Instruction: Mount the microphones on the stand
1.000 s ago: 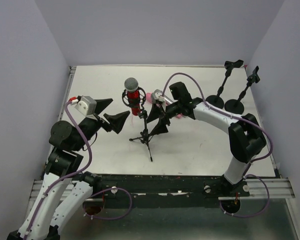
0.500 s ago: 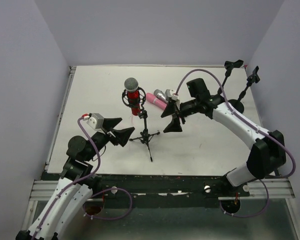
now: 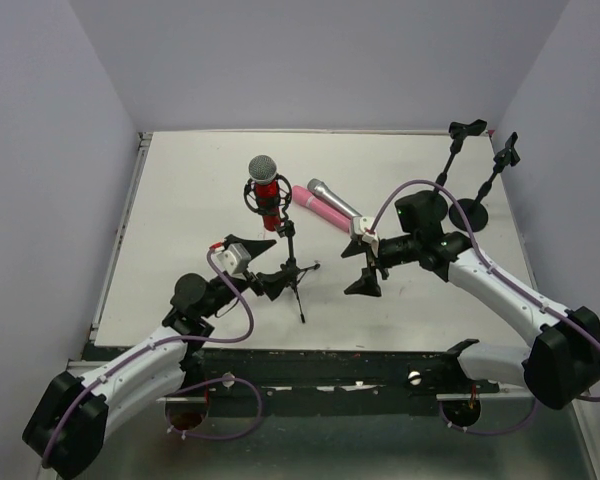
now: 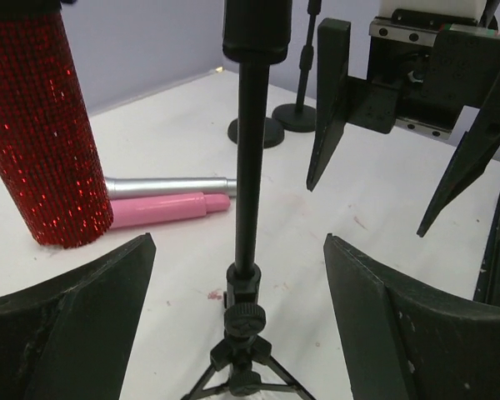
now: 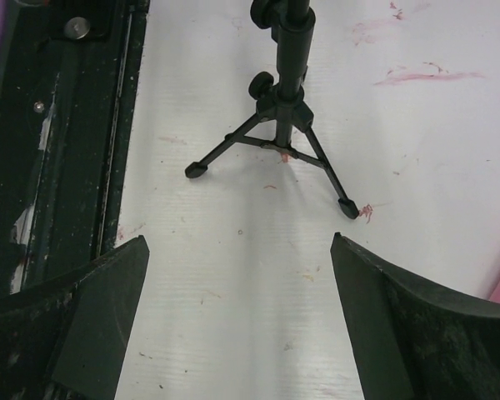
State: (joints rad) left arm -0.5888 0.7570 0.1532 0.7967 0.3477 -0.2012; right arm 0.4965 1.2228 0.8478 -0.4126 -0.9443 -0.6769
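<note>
Your white desk (image 3: 180,200) carries a black tripod (image 3: 292,265) near its middle and two round-base stands (image 3: 445,180) at the far right, each with a clip on top. The red mic (image 3: 265,190) sits upright in the tripod's clip, silver mesh head up, its body covered in a glittery grid of red sparkle. Your left wrist view cuts its head off at the top edge. The pink mic (image 3: 315,203) and the silver mic (image 3: 332,198) lie side by side on the desk just behind and right of the tripod. From the left wrist, their heads are hidden behind the red mic. Your left hand (image 3: 270,265) is spread wide and holds nothing, one finger on either side of the tripod's pole, well above the legs. Your right hand (image 3: 365,268) is also spread and empty, just right of the tripod and facing it. Its camera shows the legs but cuts off the pole above, with only a sliver of pink at the right edge.
</note>
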